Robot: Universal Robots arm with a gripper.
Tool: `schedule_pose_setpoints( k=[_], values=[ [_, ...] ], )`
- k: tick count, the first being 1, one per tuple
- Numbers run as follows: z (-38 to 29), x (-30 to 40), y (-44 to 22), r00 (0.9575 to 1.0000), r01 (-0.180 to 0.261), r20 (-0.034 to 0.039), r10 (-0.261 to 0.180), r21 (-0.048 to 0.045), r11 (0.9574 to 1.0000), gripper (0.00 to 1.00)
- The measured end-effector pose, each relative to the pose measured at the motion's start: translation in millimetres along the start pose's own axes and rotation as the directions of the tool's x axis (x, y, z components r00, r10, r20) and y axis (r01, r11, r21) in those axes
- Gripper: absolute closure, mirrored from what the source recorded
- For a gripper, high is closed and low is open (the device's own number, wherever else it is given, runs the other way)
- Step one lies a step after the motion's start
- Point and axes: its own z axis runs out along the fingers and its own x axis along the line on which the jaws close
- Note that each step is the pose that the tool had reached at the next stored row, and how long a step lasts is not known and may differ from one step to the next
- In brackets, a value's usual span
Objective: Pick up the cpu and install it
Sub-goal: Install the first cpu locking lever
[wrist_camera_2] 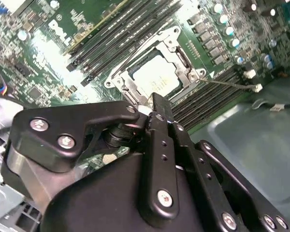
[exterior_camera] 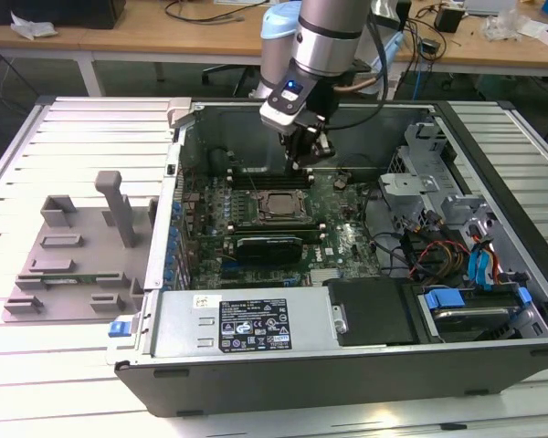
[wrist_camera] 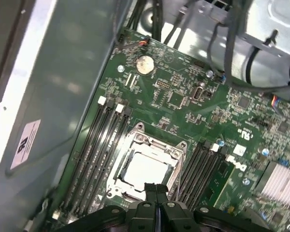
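Cpu (wrist_camera: pixel 145 169) in socket (wrist_camera: pixel 157 141), memory slots (wrist_camera: pixel 99 150) flanking, closed gripper (wrist_camera: pixel 156 186) near

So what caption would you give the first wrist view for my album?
Shut tool poised over the silvery cpu lying in its socket on the green motherboard.

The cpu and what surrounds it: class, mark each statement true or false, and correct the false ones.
1. The cpu sits within the socket frame on the motherboard. True.
2. The pincer is gripping the cpu. False: it is shut on nothing, above the cpu.
3. The grey tray lies outside the computer case, at the exterior view's left. True.
4. Memory slots run along one side of the socket frame only. False: they flank it on both sides.
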Motion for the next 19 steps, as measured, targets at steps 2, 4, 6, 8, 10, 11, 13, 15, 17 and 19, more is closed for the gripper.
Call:
schedule_pose_setpoints(
  k=[2,4,6,8,10,11,13,15,17,19],
  values=[
    [0.0,0.0,0.0,0.9994,0.034,0.0041,-0.034,-0.0001,0.9994,0.89],
    [0.0,0.0,0.0,0.9976,0.069,0.0085,-0.069,-0.0002,0.9976,0.89],
    [0.0,0.0,0.0,0.9930,0.117,0.0144,-0.117,0.0000,0.9931,0.89],
    [0.0,0.0,0.0,0.9824,0.185,0.0227,-0.185,0.0007,0.9827,0.89],
    [0.0,0.0,0.0,0.9683,0.248,0.0303,-0.248,0.0019,0.9688,0.89],
    [0.0,0.0,0.0,0.9642,0.263,0.0323,-0.263,0.0023,0.9647,0.89],
    [0.0,0.0,0.0,0.9544,0.296,0.0363,-0.296,0.0032,0.9551,0.89],
    [0.0,0.0,0.0,0.9399,0.339,0.0416,-0.339,0.0046,0.9408,0.89],
    [0.0,0.0,0.0,0.9129,0.405,0.0498,-0.405,0.0073,0.9141,0.89],
    [0.1,0.0,0.1,0.8965,0.440,0.0528,-0.440,0.0072,0.8979,0.89]
  ],
)
